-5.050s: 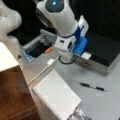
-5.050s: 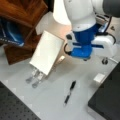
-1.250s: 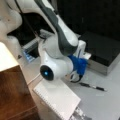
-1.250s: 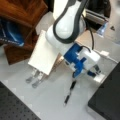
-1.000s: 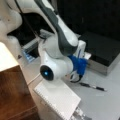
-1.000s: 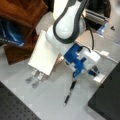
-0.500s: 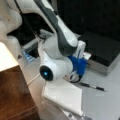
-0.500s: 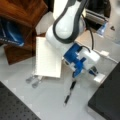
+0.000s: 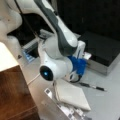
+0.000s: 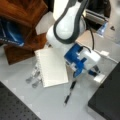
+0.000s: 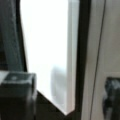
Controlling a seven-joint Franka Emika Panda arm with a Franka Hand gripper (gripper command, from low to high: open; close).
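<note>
Beside the white pad (image 10: 52,66), pincer (image 10: 76,73) low over table (image 10: 45,102), grip state unclear, black pen (image 10: 69,92) near.

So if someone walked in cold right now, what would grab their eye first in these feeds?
The big white robot arm with its blue wrist block, bent low over the grey table. Beside it lies a flat white rectangular board, and in a front view a black pen lies just below the pincer. In a front view, small metal pieces lie at the board's left edge.
</note>
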